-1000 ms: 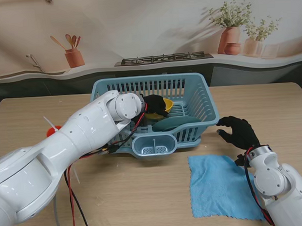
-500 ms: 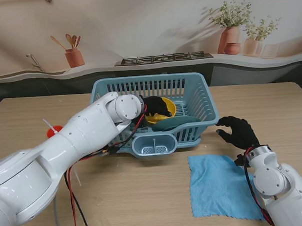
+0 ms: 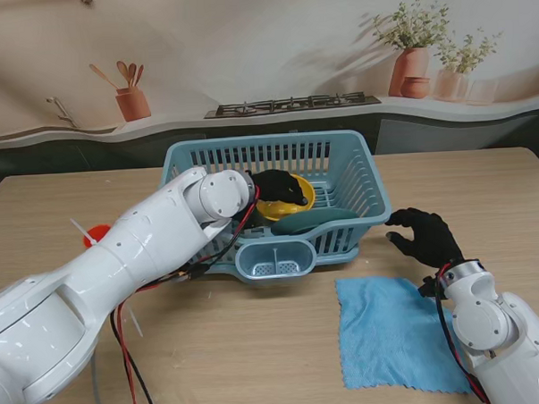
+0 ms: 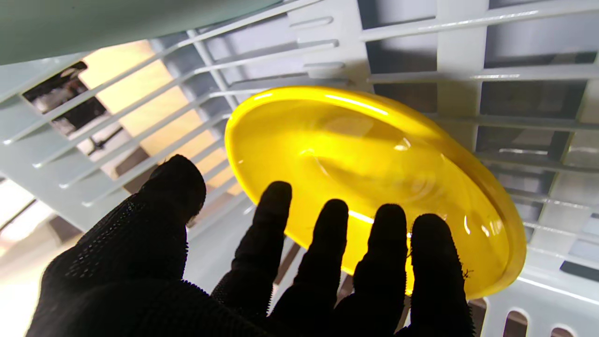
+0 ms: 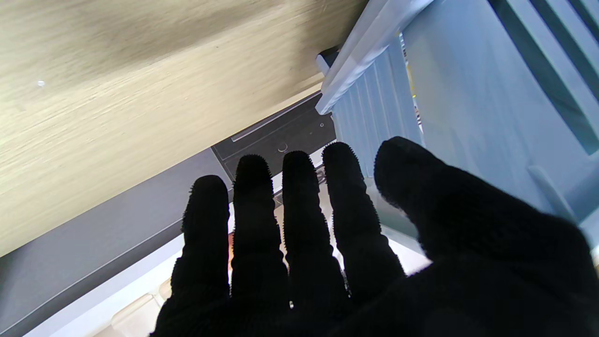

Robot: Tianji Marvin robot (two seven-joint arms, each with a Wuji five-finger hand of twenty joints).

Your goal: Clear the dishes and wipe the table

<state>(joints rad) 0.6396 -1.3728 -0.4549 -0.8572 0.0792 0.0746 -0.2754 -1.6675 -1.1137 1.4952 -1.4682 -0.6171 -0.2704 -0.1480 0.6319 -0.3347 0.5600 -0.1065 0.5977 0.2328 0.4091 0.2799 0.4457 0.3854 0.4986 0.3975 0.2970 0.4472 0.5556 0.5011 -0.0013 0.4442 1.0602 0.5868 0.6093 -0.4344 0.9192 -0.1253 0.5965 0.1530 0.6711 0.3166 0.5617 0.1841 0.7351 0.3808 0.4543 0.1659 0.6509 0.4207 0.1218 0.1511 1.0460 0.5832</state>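
A yellow bowl [image 3: 294, 202] [image 4: 365, 154] lies inside the light-blue dish basket [image 3: 376, 190], resting partly on a dark green plate [image 3: 317, 220]. My left hand [image 3: 276, 187] [image 4: 281, 262] is inside the basket just over the yellow bowl, fingers straight and thumb apart, open, holding nothing. My right hand [image 3: 427, 235] [image 5: 327, 243] hovers open beside the basket's right wall [image 5: 444, 93], its fingers spread. A blue cloth [image 3: 396, 332] lies flat on the table nearer to me than the right hand.
The basket's cutlery cup [image 3: 276, 258] juts out from its near wall. A small orange object [image 3: 94, 235] sits on the table left of the basket, mostly hidden by my left arm. Red and black cables hang under that arm.
The yellow bowl is still partly under my left hand but is now more visible in the basket. The hand has let it go. The right arm has not moved.
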